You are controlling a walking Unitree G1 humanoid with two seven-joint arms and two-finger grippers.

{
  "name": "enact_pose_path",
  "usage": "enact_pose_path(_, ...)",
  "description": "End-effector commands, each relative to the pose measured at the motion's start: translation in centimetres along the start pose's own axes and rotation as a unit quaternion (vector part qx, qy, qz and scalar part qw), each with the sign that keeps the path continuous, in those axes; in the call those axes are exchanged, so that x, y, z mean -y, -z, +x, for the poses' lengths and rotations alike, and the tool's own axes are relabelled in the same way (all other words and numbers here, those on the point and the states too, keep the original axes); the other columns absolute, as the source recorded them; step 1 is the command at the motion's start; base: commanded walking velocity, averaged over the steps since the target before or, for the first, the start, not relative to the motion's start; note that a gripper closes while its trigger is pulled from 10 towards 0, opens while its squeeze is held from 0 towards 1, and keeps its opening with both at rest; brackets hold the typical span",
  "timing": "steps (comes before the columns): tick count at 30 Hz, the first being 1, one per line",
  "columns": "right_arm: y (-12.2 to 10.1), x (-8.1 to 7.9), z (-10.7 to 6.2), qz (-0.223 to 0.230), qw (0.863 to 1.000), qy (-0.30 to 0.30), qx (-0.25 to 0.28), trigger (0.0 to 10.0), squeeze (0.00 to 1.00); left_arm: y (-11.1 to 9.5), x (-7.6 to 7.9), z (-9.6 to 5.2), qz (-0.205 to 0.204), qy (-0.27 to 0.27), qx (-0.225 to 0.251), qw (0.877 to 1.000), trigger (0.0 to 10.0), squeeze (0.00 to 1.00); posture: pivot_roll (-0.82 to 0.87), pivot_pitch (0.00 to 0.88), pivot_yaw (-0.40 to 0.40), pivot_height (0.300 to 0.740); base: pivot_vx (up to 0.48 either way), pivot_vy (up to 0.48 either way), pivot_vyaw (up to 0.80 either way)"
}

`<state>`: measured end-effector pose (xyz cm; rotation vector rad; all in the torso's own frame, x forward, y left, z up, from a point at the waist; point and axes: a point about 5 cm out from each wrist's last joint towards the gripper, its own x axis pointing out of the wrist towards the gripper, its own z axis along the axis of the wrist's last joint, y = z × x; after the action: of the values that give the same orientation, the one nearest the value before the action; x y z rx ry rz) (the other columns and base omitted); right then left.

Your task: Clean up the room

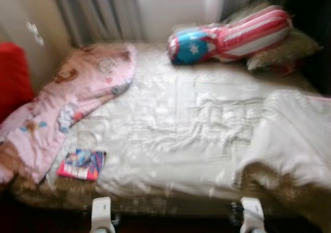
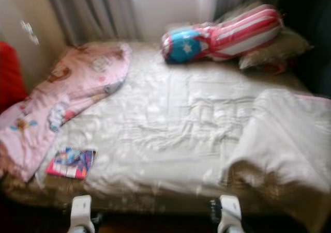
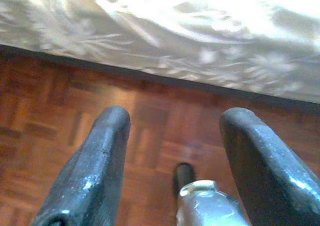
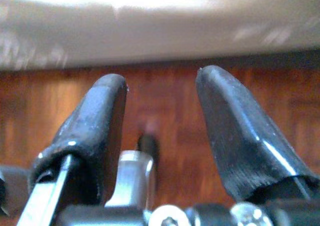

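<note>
A bed (image 1: 176,119) with a crumpled white sheet lies before me. A pink patterned blanket (image 1: 77,93) is bunched along its left side. Near the front left corner a colourful book (image 1: 81,164) lies flat on the sheet. A stars-and-stripes cushion (image 1: 227,35) rests at the head, and a white duvet (image 1: 295,135) is heaped on the right. My left arm (image 1: 102,214) and right arm (image 1: 252,215) hang low at the bed's front edge. The left gripper (image 3: 175,118) is open over the wooden floor, holding nothing. The right gripper (image 4: 162,80) is open too, with nothing in it.
A red seat (image 1: 13,78) stands left of the bed. Grey curtains (image 1: 98,11) hang behind the head, with a beige pillow (image 1: 282,52) under the striped cushion. Brown parquet floor (image 3: 60,116) runs along the bed's side.
</note>
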<state>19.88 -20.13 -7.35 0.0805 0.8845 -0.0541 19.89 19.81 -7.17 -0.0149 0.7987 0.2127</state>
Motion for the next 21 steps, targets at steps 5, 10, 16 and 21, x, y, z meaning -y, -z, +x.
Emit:
enact_pose_path(5, -0.38, -1.25, 0.23, 0.002, 1.0, -0.014, 0.008, 10.0, 0.0, 0.72, -1.24, -0.17, 0.008, -0.014, -0.013, 1.0, 10.0, 0.0, -0.08, 0.0, 0.037, 0.74, 0.0, -0.37, 0.0)
enact_pose_path(10, -0.51, -1.23, 0.24, 0.006, 1.0, -0.011, 0.011, 10.0, 0.0, 0.6, -1.22, -0.14, 0.008, -0.014, -0.012, 1.0, 10.0, 0.0, -0.08, 0.0, 0.031, 0.74, 0.0, -0.37, 0.0)
enact_pose_path(16, -0.71, -1.19, 0.28, 0.008, 1.0, -0.009, 0.014, 10.0, 0.0, 0.42, -1.19, -0.08, 0.007, -0.016, -0.01, 1.0, 10.0, 0.0, -0.08, 0.0, 0.027, 0.74, 0.0, -0.371, 0.0)
enact_pose_path(21, -0.77, -1.21, 0.29, 0.008, 1.0, -0.01, 0.014, 10.0, 0.0, 0.36, -1.18, -0.06, 0.006, -0.017, -0.01, 1.0, 10.0, 0.0, -0.07, 0.0, 0.025, 0.74, 0.0, -0.37, 0.0)
